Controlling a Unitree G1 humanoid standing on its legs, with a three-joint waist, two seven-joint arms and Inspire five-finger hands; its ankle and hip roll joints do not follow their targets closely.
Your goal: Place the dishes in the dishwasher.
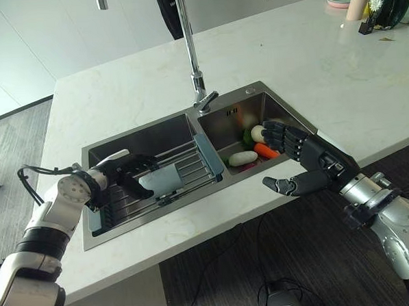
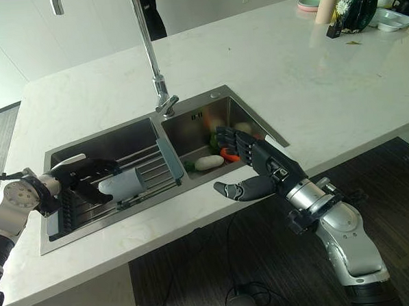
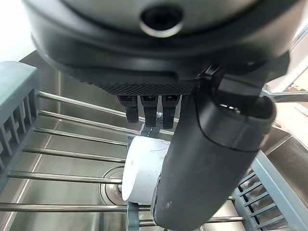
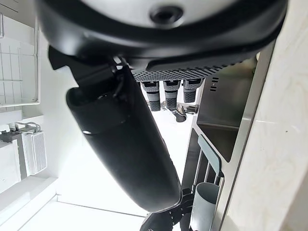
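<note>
While the left hand (image 1: 133, 174) is open around a pale blue cup (image 1: 161, 180) lying on the rack (image 1: 191, 169) over the sink's (image 1: 162, 131) left basin, the right hand (image 1: 308, 158) hovers open above the sink's front right rim, fingers straight and holding nothing. Vegetables (image 1: 252, 150) lie in the right basin beneath it. Beyond the faucet (image 1: 196, 64), the counter (image 1: 289, 59) lies bare but for some items at its far end.

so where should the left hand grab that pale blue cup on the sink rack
Around its side wall, from above. The pale blue cup lies on its side across the rack, so the rounded wall faces up. The left hand already sits over it, fingers still spread.
</note>
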